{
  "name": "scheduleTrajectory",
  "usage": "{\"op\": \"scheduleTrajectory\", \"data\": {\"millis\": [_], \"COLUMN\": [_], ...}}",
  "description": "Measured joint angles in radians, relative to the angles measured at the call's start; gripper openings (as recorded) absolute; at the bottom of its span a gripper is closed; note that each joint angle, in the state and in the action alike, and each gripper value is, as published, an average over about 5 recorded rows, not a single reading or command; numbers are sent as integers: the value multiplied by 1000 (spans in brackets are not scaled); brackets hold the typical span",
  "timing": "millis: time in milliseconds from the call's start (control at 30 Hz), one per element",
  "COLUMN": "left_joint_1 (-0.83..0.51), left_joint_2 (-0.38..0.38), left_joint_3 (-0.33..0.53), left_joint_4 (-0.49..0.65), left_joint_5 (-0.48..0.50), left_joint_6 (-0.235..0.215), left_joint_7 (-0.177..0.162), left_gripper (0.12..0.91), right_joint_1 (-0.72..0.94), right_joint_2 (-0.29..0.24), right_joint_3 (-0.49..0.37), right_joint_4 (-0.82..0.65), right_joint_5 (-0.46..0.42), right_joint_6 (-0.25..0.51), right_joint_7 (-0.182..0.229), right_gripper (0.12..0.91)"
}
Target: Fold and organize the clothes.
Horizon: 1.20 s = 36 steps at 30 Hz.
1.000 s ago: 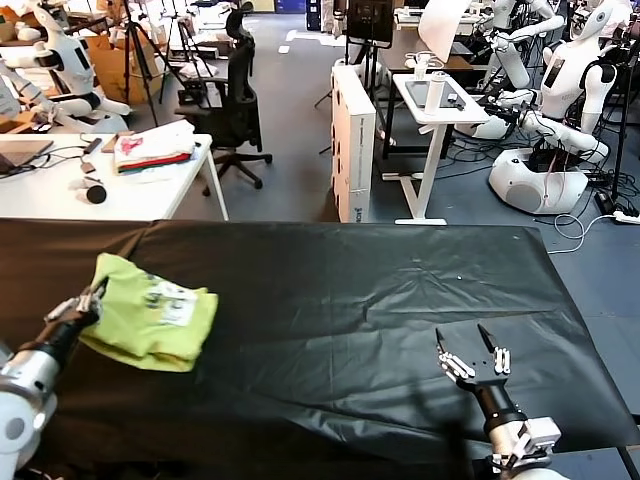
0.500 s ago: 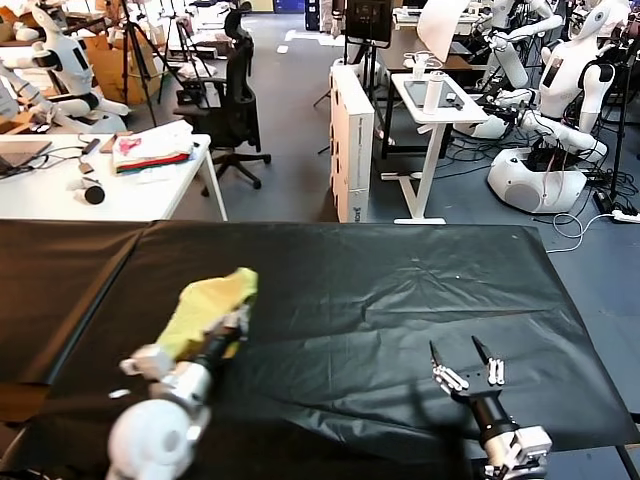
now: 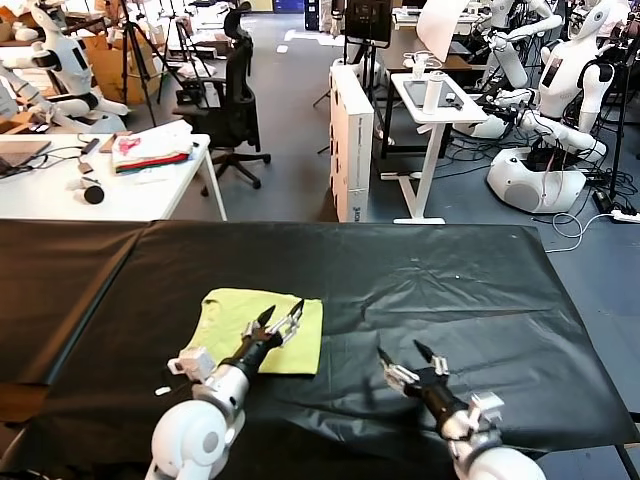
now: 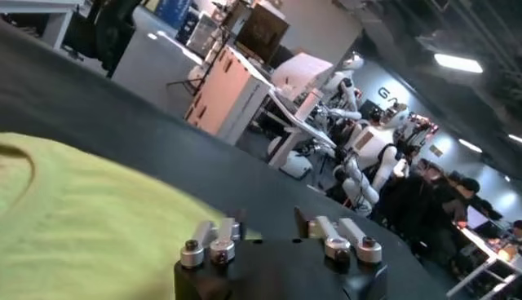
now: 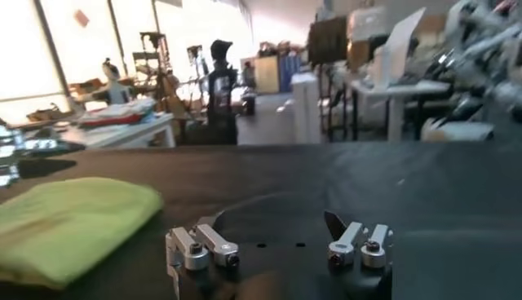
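On the black table [image 3: 420, 290], the shirt [image 3: 250, 335], bunched a moment earlier, lay flat at lower left centre under the released left gripper [image 3: 284, 321]; the right gripper [image 3: 406, 365] was moving open toward the shirt, so folding looked nearly finished.

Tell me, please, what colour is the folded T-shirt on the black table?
The T-shirt is lime yellow-green; the head view shows it best.

The T-shirt [image 3: 262, 342] lies on the table [image 3: 420, 290], left tool [image 3: 281, 320] over it (right tool [image 3: 411, 362] beside).
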Motion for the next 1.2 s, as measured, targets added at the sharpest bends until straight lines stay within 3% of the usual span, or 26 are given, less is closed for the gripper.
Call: {"op": "scheduleTrajectory", "data": {"millis": [267,500,667,800,1067,1133,1200], "left_joint_1": [7,19,31,44,65,68,71], "left_joint_2": [64,104,116,118,123,124,127], "left_joint_3": [-79,-152,-178,-190,-213,-218,-225], "left_joint_4": [-35,-48,-67,-82,-96,-97,-98], "left_joint_5": [10,41,63,76,76,75,74], "left_joint_6": [-33,-68,-90,-98,-101,-102,-103], "left_joint_7": [1,6,8,8,13,13,14], "left_gripper": [907,907,907,907,907,907,907], "right_joint_1": [230,360,402,409,388,380,372], "right_joint_2": [38,88,124,141,133,128,120], "right_joint_3": [-174,-283,-316,-326,-308,-300,-289], "right_joint_4": [-85,-176,-225,-240,-231,-226,-219], "right_joint_5": [204,306,320,322,319,318,318], "right_joint_6": [-105,-152,-159,-157,-142,-138,-137], "right_joint_7": [55,110,114,114,108,109,113], "right_gripper": [907,907,890,739,238,165,148]}}
